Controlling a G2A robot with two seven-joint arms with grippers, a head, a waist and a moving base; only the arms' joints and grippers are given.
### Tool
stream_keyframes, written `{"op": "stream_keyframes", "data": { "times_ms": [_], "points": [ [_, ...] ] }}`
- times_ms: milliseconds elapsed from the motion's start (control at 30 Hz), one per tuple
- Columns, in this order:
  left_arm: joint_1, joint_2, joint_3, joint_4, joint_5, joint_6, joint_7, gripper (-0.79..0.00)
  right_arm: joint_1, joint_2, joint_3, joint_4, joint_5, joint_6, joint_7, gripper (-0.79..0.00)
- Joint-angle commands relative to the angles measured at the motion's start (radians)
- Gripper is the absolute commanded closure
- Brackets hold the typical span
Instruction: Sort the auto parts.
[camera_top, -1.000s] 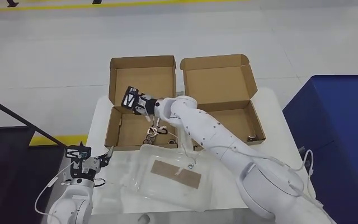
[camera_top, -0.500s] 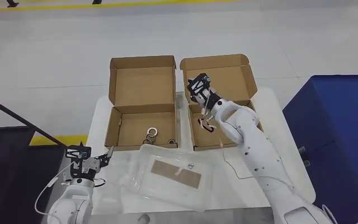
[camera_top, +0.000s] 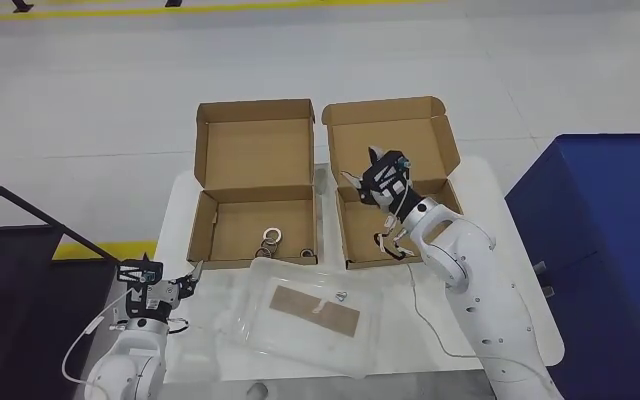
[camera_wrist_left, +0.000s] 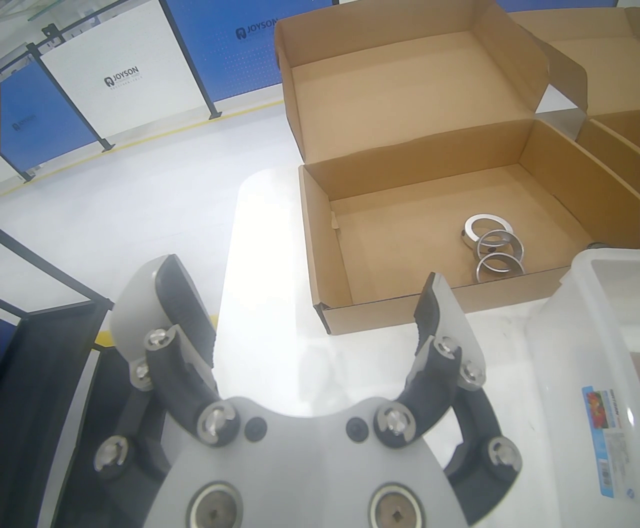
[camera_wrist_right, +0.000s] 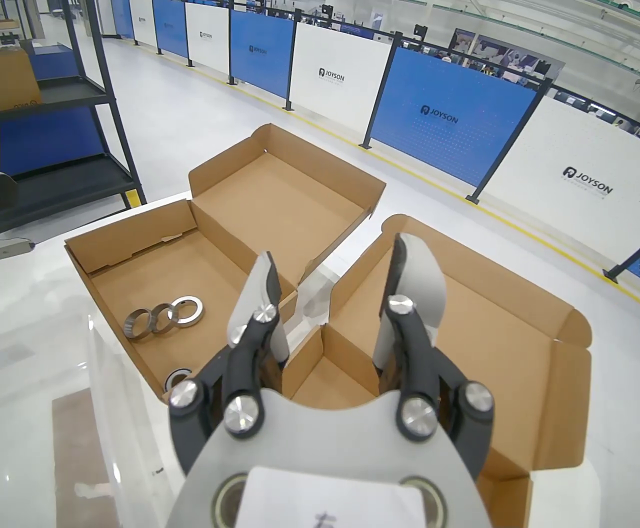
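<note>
My right gripper (camera_top: 372, 182) hangs spread, empty, above the right box (camera_top: 360, 225) at centre frame — swinging low toward the small part (camera_top: 341, 295) in the tray (camera_top: 260, 340), I could clip its wall.

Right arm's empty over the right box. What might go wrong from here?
1. The open right gripper hangs close to the right box wall nearest the other box. Swinging low toward the bin might clip that wall and shift the box.
2. The part in the bin is small, so a grasp may miss it and shove the bin instead.
</note>
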Motion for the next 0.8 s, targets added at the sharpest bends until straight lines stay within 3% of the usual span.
{"op": "stream_keyframes", "data": {
  "times_ms": [0, 100, 133, 233, 333, 467, 500, 633, 767],
  "points": [
    [0.000, 0.000, 0.000, 0.000, 0.000, 0.000, 0.000, -0.785, 0.000, 0.000, 0.000, 0.000, 0.000, 0.000, 0.000, -0.508],
    [0.000, 0.000, 0.000, 0.000, 0.000, 0.000, 0.000, -0.785, 0.000, 0.000, 0.000, 0.000, 0.000, 0.000, 0.000, -0.508],
    [0.004, 0.000, 0.000, -0.016, -0.002, -0.007, 0.003, -0.785, 0.000, 0.000, 0.000, 0.000, 0.000, 0.000, 0.000, -0.785],
    [0.065, -0.004, -0.021, -0.146, -0.021, 0.037, 0.016, -0.785, 0.000, 0.000, 0.000, 0.000, 0.000, 0.000, 0.000, -0.785],
    [0.156, -0.006, -0.057, -0.322, -0.106, 0.024, -0.022, -0.785, 0.000, 0.000, 0.000, 0.000, 0.000, 0.000, 0.000, -0.785],
    [0.258, -0.005, -0.080, -0.534, -0.209, -0.065, -0.153, -0.785, 0.000, 0.000, 0.000, 0.000, 0.000, 0.000, 0.000, -0.785],
    [0.267, -0.004, -0.074, -0.550, -0.209, -0.084, -0.173, -0.785, 0.000, 0.000, 0.000, 0.000, 0.000, 0.000, 0.000, -0.785],
    [0.233, -0.004, 0.058, -0.550, -0.164, -0.152, -0.232, -0.785, 0.000, 0.000, 0.000, 0.000, 0.000, 0.000, 0.000, -0.785],
    [0.136, -0.014, 0.239, -0.550, -0.078, -0.092, -0.363, -0.785, 0.000, 0.000, 0.000, 0.000, 0.000, 0.000, 0.000, -0.785]
  ]
}}
